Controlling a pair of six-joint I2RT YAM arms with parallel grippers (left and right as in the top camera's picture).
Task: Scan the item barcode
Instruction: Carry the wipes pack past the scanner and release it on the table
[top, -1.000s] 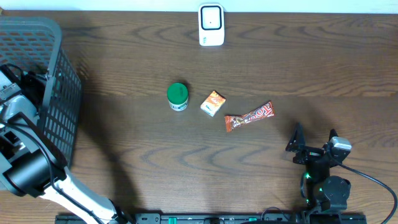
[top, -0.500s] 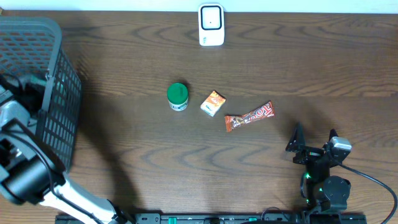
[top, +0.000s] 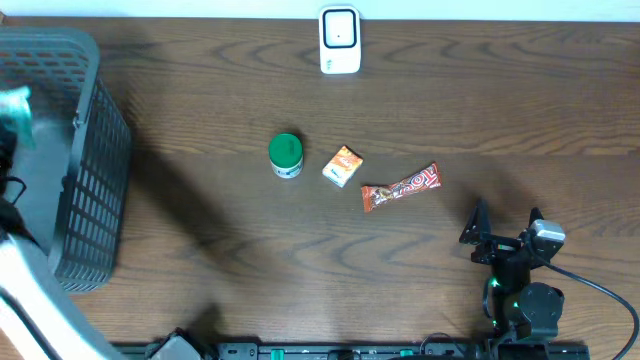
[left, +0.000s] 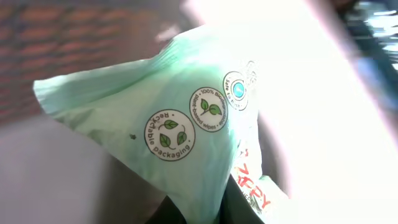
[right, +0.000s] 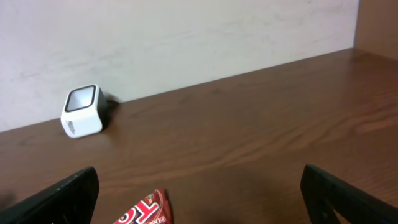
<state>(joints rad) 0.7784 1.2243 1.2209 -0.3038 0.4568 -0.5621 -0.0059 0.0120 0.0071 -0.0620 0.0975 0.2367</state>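
Left gripper (left: 194, 210) clamps a pale green packet (left: 168, 124), logos legible from its wrist yet a mere blur overhead above the basket (top: 92, 165) at the desk's (top: 220, 90) left edge; right gripper (top: 505, 228) gapes empty.

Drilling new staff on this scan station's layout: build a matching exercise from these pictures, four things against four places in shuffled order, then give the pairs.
Things:
1. white scanner
2. green-lidded jar
3. candy bar
4. mint-green pouch

Places:
A. rightmost in the row of three
B. filling the left wrist view
C. at the far edge of the table
D. just left of the orange box

Pairs: 1-C, 2-D, 3-A, 4-B.
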